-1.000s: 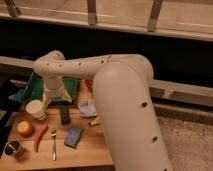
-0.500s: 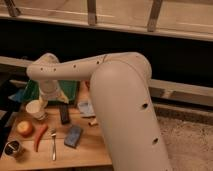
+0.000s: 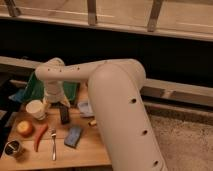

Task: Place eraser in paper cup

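No text, label, brand, number or sign can be read. Surfaces checked: white robot arm [image 3: 117, 95]; gripper [image 3: 54, 103], low over the wooden table [image 3: 90, 150] between paper cup [image 3: 36, 109] and eraser [image 3: 64, 114]; dark metallic cup [image 3: 13, 148]; blue-grey block [image 3: 73, 135]. All appear plain at this view.

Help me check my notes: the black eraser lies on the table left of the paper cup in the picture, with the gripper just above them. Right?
Not left: the camera view shows the eraser lying on the table right of the paper cup, with the gripper just above them.
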{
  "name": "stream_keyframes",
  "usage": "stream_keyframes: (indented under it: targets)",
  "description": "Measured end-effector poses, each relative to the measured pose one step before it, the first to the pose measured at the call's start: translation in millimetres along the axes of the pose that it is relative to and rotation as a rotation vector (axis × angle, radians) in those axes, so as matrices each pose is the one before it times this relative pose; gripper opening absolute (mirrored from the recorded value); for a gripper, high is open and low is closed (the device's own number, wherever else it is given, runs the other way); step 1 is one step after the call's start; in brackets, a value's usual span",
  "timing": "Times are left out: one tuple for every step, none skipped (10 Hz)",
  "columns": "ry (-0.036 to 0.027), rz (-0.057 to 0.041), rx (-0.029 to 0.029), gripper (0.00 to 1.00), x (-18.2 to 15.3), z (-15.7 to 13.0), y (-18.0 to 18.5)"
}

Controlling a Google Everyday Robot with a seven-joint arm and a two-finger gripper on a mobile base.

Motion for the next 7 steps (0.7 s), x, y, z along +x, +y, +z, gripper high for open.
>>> stream_keyframes:
  targets:
    - [0.02273,0.01086,-0.01088,0.80,-1.83,10.94,-3.78]
    - [0.01750,0.00898,-0.00702,0.80,-1.14,7.05,-3.23]
    - [0.01258,0.00963,0.00004,0.80,-1.89,4.54,-3.13]
    - [0.01167,0.00676,0.00584,0.80,-3.09,6.67,-2.03]
    - [0.00573,0.00273,0.00514,0.80,-3.33,5.97,-0.86]
    - [0.00106,0.00659,0.00435,0.80,-3.51,5.01,-4.20]
    - [-0.00194,0.00684,0.00682,0.80,-3.78,5.68,-5.49]
